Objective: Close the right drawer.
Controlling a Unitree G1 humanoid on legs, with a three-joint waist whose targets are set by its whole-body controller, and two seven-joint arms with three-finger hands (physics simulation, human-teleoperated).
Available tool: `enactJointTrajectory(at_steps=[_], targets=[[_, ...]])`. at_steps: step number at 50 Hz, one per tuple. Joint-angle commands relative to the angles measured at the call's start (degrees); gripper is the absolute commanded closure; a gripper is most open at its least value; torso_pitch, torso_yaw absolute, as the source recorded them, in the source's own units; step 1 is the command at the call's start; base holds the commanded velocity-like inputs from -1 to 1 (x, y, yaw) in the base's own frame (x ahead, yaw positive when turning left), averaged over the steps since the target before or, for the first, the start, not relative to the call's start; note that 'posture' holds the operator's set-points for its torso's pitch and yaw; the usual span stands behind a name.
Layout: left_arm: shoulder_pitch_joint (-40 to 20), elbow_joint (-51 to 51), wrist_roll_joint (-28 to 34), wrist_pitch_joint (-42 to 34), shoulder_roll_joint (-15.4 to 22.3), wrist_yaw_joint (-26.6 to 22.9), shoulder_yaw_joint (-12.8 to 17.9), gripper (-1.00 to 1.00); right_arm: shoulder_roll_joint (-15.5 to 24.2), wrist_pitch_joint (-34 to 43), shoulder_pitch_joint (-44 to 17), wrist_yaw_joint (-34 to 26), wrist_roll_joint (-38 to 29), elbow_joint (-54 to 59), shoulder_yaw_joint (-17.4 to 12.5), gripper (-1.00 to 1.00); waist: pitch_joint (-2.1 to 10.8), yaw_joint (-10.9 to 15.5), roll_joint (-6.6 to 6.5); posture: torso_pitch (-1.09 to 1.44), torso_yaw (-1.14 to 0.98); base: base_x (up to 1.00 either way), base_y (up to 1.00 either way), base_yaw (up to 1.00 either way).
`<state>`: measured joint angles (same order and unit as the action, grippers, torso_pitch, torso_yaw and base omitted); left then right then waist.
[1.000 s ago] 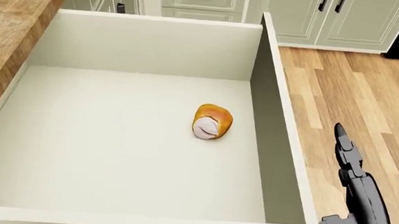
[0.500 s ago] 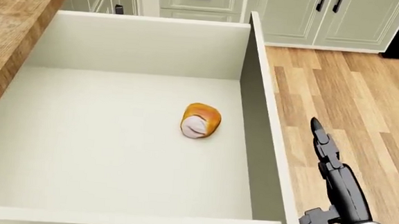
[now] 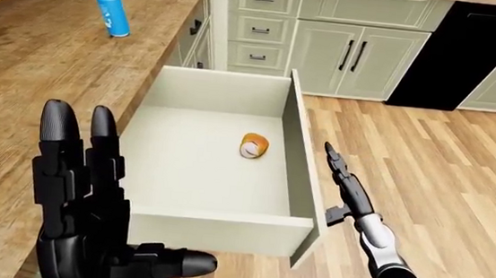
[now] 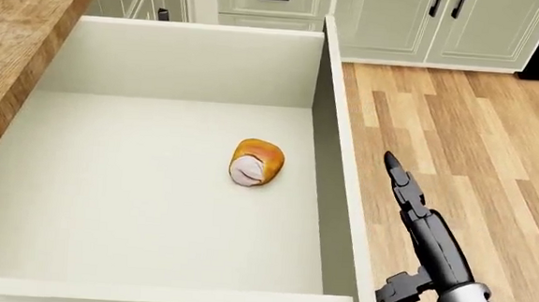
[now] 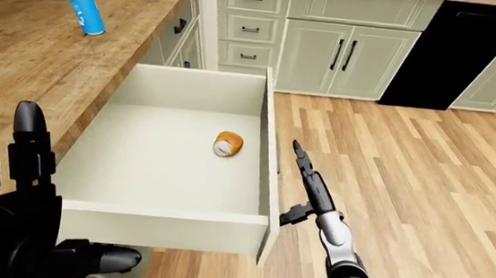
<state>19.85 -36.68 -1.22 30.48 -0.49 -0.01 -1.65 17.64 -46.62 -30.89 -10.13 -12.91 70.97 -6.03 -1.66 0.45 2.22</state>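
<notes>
Over the last second the right hand (image 4: 407,201), fingers straight and gripping nothing, has been brought in just beside the face panel of the wide-open right drawer (image 3: 293,133) under the worktop (image 3: 47,67), so the closing push is already under way.
</notes>
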Motion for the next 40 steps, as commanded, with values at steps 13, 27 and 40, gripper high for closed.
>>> enactJointTrajectory(at_steps=[13,27,40], targets=[[-0.47,-2.51,0.05,0.84,-0.03,0.02,-0.11,-1.0,-1.09,-0.77,-4.91,-0.22,-0.56,-2.81,0.59,-1.0,1.11,0.16,0.06,0.0,0.0,0.0,0.0,0.0],[-0.42,-2.04,0.15,1.36,-0.05,0.02,-0.15,-1.0,-2.61,-0.21,-7.55,-0.22,-2.46,-1.74,1.4,-1.0,1.07,0.09,-0.17,0.0,0.0,0.0,0.0,0.0],[-0.53,-2.93,0.11,0.38,-0.02,0.17,-0.19,-1.0,-4.1,-0.09,-8.55,-0.55,-4.57,-1.0,2.4,-1.0,1.14,0.12,-0.26,0.0,0.0,0.0,0.0,0.0]])
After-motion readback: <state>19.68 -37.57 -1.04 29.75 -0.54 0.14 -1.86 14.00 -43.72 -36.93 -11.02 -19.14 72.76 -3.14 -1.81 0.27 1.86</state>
